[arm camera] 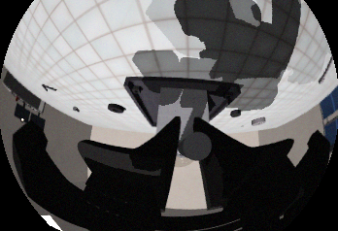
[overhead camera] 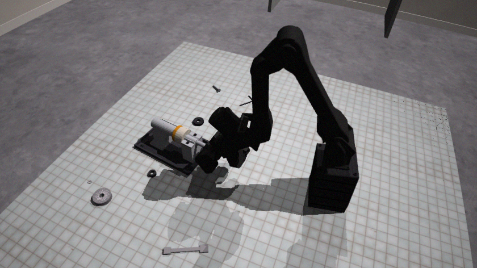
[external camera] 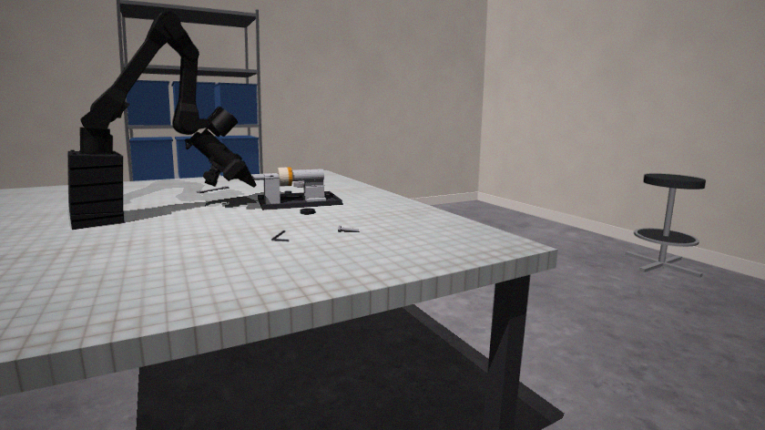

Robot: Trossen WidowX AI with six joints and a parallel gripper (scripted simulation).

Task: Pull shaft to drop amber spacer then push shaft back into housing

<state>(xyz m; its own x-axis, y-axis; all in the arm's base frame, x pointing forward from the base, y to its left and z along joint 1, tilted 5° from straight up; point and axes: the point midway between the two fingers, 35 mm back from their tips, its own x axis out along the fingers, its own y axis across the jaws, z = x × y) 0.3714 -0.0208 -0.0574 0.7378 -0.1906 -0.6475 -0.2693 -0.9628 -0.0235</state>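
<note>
A dark baseplate [overhead camera: 165, 150] carries the big light-grey housing block [overhead camera: 162, 124] and a smaller support block [overhead camera: 189, 143]. An amber spacer [overhead camera: 177, 128] sits on the shaft right against the housing, with a cream spacer [overhead camera: 184, 133] beside it. The thin grey shaft [overhead camera: 197, 142] sticks out of the support block toward the arm. My gripper [overhead camera: 205, 146] is shut on the shaft's free end. In the side view the gripper [external camera: 249, 178] meets the shaft [external camera: 262, 176] to the left of the support block. In the wrist view the shaft end [arm camera: 193, 144] sits between the fingers.
Loose parts lie around the fixture: a black washer [overhead camera: 198, 120], a small black ring [overhead camera: 151, 171], a grey toothed disc [overhead camera: 101, 195], a screw [overhead camera: 216, 88], a hex key [overhead camera: 246, 101] and a grey flat bar [overhead camera: 185, 249]. The arm's base [overhead camera: 332, 180] stands to the right.
</note>
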